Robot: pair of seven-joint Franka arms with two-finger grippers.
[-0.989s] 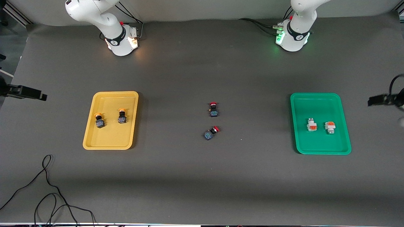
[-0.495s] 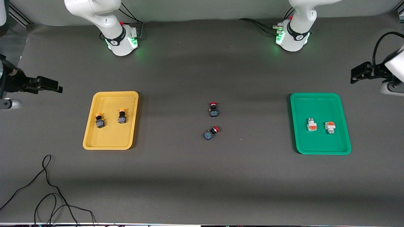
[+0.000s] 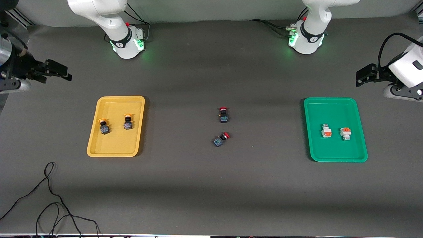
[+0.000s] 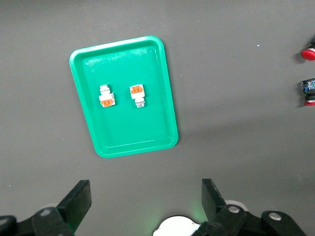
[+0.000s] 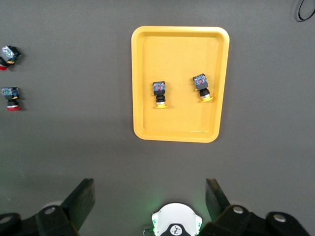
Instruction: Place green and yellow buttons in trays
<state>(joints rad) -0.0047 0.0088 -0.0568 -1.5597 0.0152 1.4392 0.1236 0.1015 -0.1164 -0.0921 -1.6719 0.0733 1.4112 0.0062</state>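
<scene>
Two yellow-capped switches (image 3: 104,126) (image 3: 128,122) lie in the mustard yellow tray (image 3: 116,148); the right wrist view shows them (image 5: 159,93) (image 5: 203,87) in that tray (image 5: 177,49). Two white switches with orange blocks (image 3: 326,131) (image 3: 345,133) lie in the green tray (image 3: 333,105); the left wrist view shows them (image 4: 107,96) (image 4: 138,95) in that tray (image 4: 133,132). My right gripper (image 3: 61,73) (image 5: 150,201) is open and empty, high at the right arm's end of the table. My left gripper (image 3: 362,77) (image 4: 146,201) is open and empty, high at the left arm's end.
Two red-capped black-blue switches (image 3: 223,115) (image 3: 220,139) lie on the dark mat midway between the trays. A black cable (image 3: 49,198) loops near the front corner at the right arm's end. The arm bases (image 3: 127,43) (image 3: 307,39) stand at the table's back.
My left gripper has risen, and both grippers have drawn back toward their bases, coming further into the front view. The switches and trays have not moved.
</scene>
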